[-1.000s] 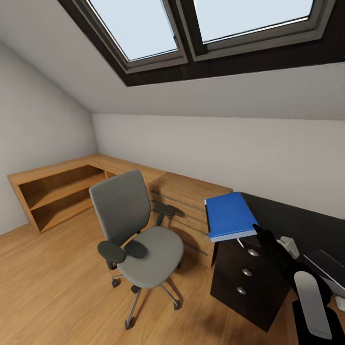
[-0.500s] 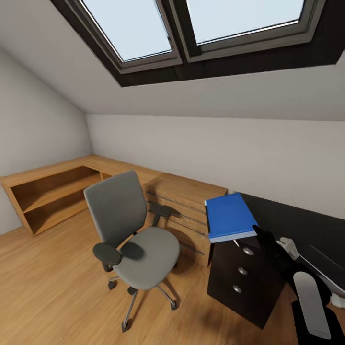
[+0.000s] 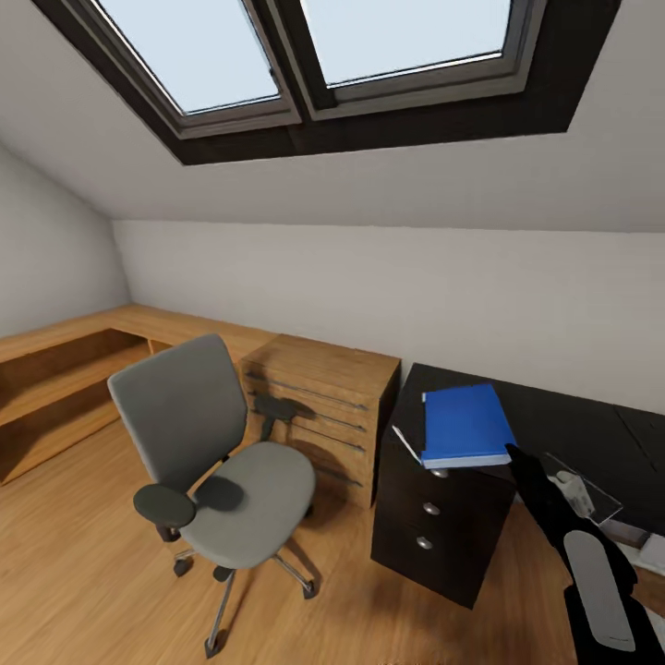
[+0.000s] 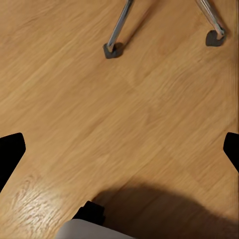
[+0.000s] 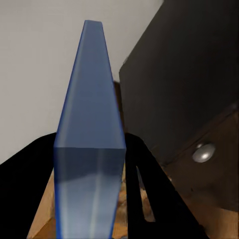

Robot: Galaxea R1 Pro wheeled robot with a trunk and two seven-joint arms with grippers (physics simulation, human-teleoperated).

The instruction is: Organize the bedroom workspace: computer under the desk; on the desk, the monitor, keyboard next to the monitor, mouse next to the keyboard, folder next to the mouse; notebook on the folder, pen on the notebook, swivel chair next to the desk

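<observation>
Light-wood drawer cabinet point(image 3: 319, 402) against white wall point(image 3: 369, 286); low open shelving point(image 3: 55, 388) alongside. Skylight windows point(image 3: 305, 55) overhead. Wood plank floor point(image 3: 83, 573) below.

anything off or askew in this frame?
The folder is not flat on the desk: it is held in the right gripper, tilted over the desk's drawer end. The swivel chair stands apart from the desk, angled away.
</observation>
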